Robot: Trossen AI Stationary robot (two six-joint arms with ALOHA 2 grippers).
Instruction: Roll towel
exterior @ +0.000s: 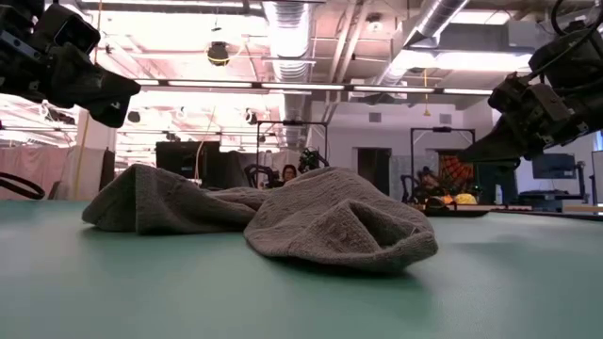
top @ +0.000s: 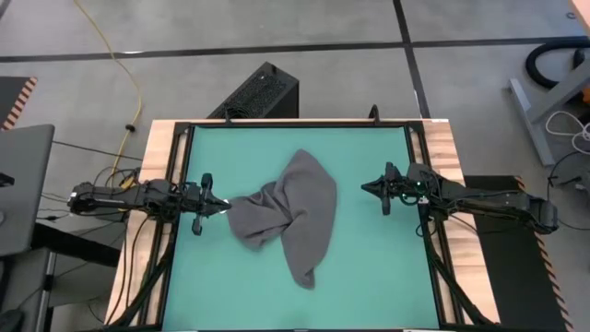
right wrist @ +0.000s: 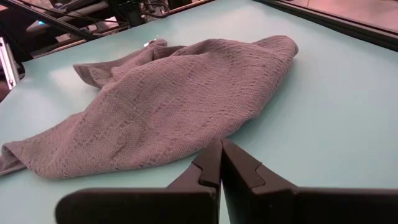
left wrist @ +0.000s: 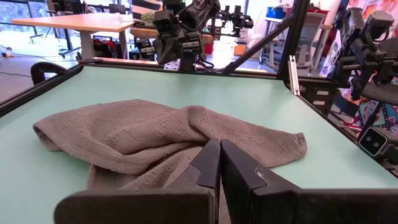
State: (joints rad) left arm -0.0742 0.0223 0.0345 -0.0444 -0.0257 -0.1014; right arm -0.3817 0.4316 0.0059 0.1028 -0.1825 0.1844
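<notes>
The dark grey towel (top: 288,214) lies crumpled in a loose heap in the middle of the green mat (top: 369,267), with folds and a rounded hump (exterior: 339,226) resting on the mat. My left gripper (top: 224,205) hovers shut just left of the towel's left end, raised above the mat (exterior: 115,108); its fingers (left wrist: 210,163) are closed together over the cloth. My right gripper (top: 366,188) is shut too, raised at the mat's right side, a short gap from the towel's right edge (right wrist: 273,68).
A black frame (top: 181,175) borders the mat on the wooden table (top: 452,148). A black box (top: 261,92) stands beyond the far edge. Bare mat lies near the front edge and to the right of the towel.
</notes>
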